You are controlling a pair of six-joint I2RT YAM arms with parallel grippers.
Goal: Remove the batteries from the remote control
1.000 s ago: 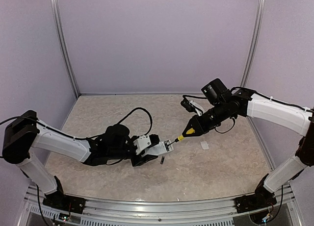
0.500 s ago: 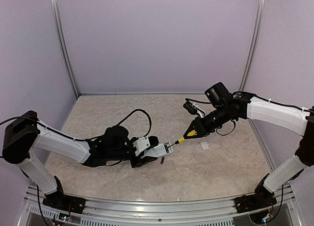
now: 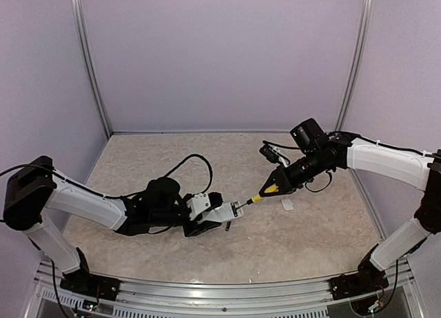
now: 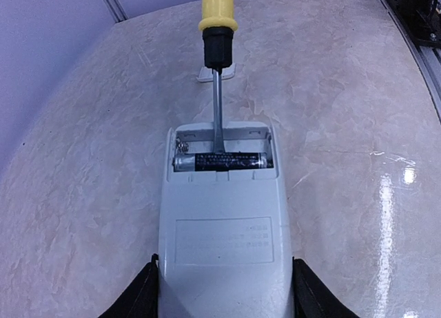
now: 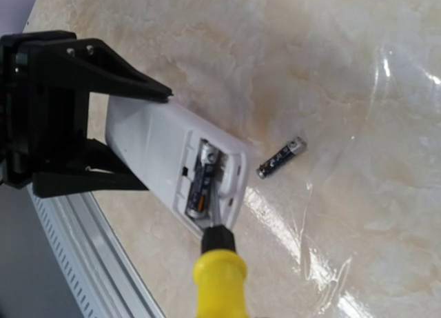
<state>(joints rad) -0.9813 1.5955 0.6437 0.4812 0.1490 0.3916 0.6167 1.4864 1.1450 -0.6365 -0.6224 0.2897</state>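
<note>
My left gripper (image 3: pixel 209 212) is shut on the white remote control (image 3: pixel 226 210), gripping its sides low over the table; the black fingers (image 4: pixel 140 299) show at both edges. The remote's back faces up with its compartment open, and one dark battery (image 4: pixel 219 161) lies inside. My right gripper (image 3: pixel 277 183) is shut on the yellow-handled screwdriver (image 3: pixel 256 195), whose metal shaft (image 4: pixel 218 111) reaches into the compartment beside the battery (image 5: pixel 200 183). A second battery (image 5: pixel 281 157) lies loose on the table next to the remote's end; it also shows in the top view (image 3: pixel 227 226).
The small white cover piece (image 3: pixel 287 205) lies on the table right of the screwdriver, beyond the remote in the left wrist view (image 4: pixel 216 72). A black cable (image 3: pixel 196 159) loops behind the left arm. The metal rail (image 3: pixel 207 297) runs along the near edge.
My right arm has moved slightly right and lower, and the screwdriver tip stays in the compartment. The left gripper and remote have stayed about where they were.
</note>
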